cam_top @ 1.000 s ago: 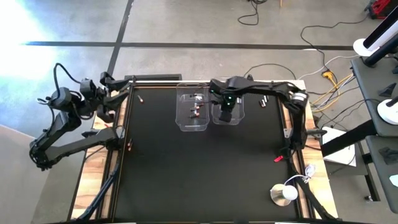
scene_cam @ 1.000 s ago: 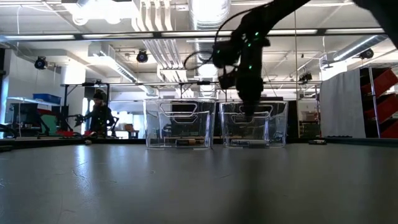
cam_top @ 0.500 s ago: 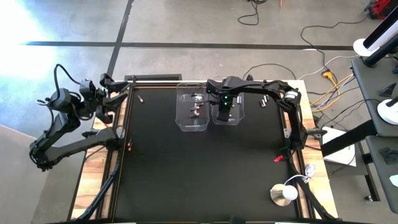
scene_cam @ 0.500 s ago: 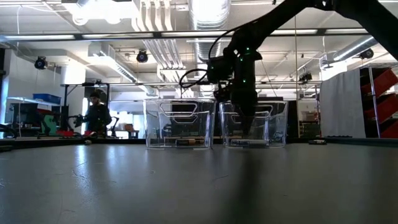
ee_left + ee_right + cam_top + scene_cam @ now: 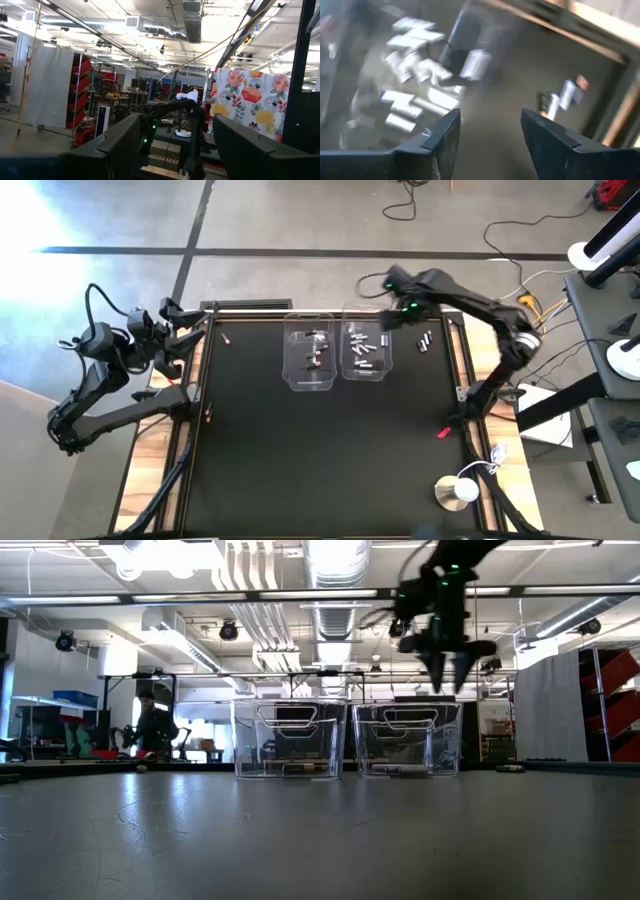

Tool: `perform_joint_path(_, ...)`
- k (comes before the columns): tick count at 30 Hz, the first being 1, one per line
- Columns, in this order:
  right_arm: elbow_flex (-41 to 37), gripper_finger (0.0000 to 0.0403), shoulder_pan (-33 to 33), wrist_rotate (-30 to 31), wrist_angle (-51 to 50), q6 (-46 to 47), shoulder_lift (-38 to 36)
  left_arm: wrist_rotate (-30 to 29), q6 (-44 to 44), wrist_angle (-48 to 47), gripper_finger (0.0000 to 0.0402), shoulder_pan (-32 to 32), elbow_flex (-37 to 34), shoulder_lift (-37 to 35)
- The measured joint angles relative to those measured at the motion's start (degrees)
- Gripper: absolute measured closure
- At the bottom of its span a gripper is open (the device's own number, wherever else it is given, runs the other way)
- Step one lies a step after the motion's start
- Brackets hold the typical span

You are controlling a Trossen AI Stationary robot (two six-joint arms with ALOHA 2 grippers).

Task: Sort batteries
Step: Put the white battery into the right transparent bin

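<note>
we saw the right gripper [image 5: 447,675] open and empty above the right bin [image 5: 366,352], whose silvery batteries [image 5: 364,347] lay flat, pointing various ways.

Beyond my table the room is a workshop hall: silver ducts [image 5: 335,570] and pipes run under a white ceiling lit by long strip lights [image 5: 300,594]. A person [image 5: 152,725] stands far off at a bench. Red shelving [image 5: 615,705] and a white curtain [image 5: 548,705] line one side. A flowered cloth [image 5: 252,100] hangs nearby. Cables [image 5: 515,255] trail over the grey concrete floor [image 5: 300,215].
</note>
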Motion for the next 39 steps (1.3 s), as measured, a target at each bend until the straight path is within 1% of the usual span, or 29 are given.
perform_joint_path(2, -4.8, 0.0206, -4.0, -0.1, 1.9, 5.7, -2.5, 0.0, 1.3, 0.0, 0.0174, 0.0, 0.0, 0.0)
perform_joint_path(5, -12.0, 0.0223, -9.0, -2.5, 5.7, 13.5, -4.2, 0.0, 2.3, 0.0, 0.0174, 0.0, 0.0, 0.0)
perform_joint_path(9, -19.8, 0.025, -13.7, -2.9, 14.2, 22.5, -5.8, 0.0, 3.3, -0.5, 0.0174, 0.0, 0.0, -0.2)
perform_joint_path(14, -23.6, 0.0283, -15.1, -4.5, 23.4, 32.4, -5.4, 0.0, 3.4, -1.2, 0.0174, 0.0, 0.0, -0.2)
perform_joint_path(17, -25.4, 0.0292, -15.3, -2.7, 22.3, 36.8, -4.0, 0.0, 3.6, -1.3, 0.0174, 0.0, -0.1, -0.1)
perform_joint_path(19, -27.1, 0.0292, -16.0, -2.9, 22.6, 39.9, -3.4, 0.0, 3.6, -1.2, 0.0174, 0.0, -0.3, 0.1)
perform_joint_path(21, -29.1, 0.0287, -16.5, -3.2, 23.3, 42.2, -3.1, 0.0, 3.5, -1.5, 0.0174, 0.0, -0.9, 0.4)
perform_joint_path(24, -31.3, 0.0267, -17.1, -3.2, 26.3, 42.8, -3.2, 0.0, 2.6, -2.4, 0.0174, 0.0, -1.7, 0.7)
perform_joint_path(30, -32.2, 0.0199, -17.8, -2.4, 26.5, 47.4, -3.6, -0.3, 0.5, -2.6, 0.0174, 0.0, -4.2, 1.9)
perform_joint_path(33, -32.5, 0.0171, -18.0, -1.1, 26.5, 49.9, -3.6, -0.4, -0.2, -2.6, 0.0174, 0.0, -5.5, 2.8)
perform_joint_path(36, -32.9, 0.0153, -18.1, -0.7, 26.3, 52.2, -3.3, -0.4, -0.3, -2.5, 0.0174, 0.0, -6.1, 4.1)
perform_joint_path(39, -33.4, 0.0146, -18.4, -0.7, 25.1, 53.8, -2.5, -0.4, -0.2, -2.4, 0.0174, 0.0, -6.1, 5.7)
